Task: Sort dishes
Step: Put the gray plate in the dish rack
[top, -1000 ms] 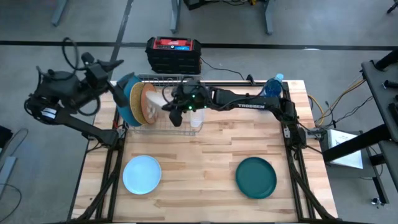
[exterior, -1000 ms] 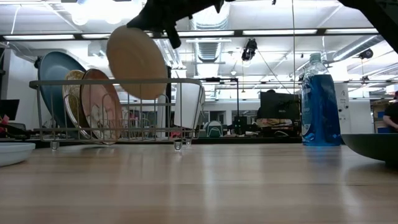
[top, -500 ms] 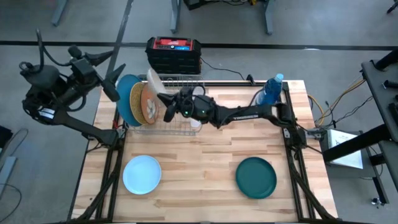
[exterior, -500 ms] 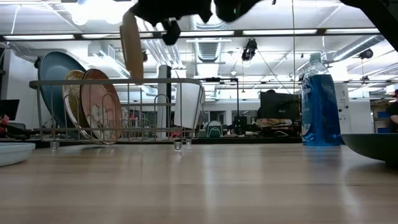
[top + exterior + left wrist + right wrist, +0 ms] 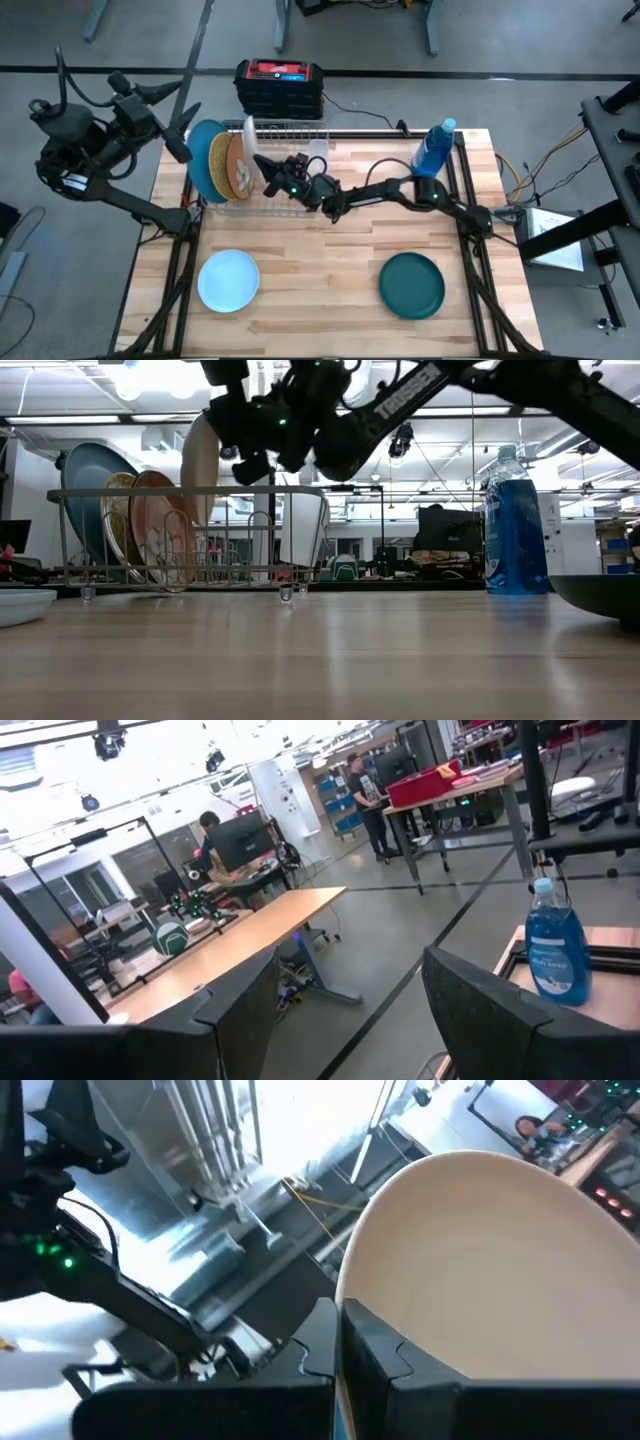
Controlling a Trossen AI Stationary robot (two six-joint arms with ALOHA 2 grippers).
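1. A wooden counter [image 5: 320, 250] stands in an open workshop of desks and monitors, carrying a wire rack [image 5: 270, 195] along its far edge.
2. The beige plate [image 5: 200, 460] hangs on edge above the rack, clamped at its rim by the right tool [image 5: 272, 172], whose arm reaches across from the counter's right side.
3. In the rack stand the large blue plate [image 5: 203, 160] and the gold speckled plate [image 5: 238, 165], upright and close together at its left end.
4. The pale blue plate [image 5: 228, 280] lies flat near the front left; the dark green plate [image 5: 411, 285] lies flat near the front right.
5. A blue bottle [image 5: 432, 148] stands at the far right.
6. The left tool [image 5: 340, 1010] is raised off the counter's left edge, fingers spread wide, holding nothing.
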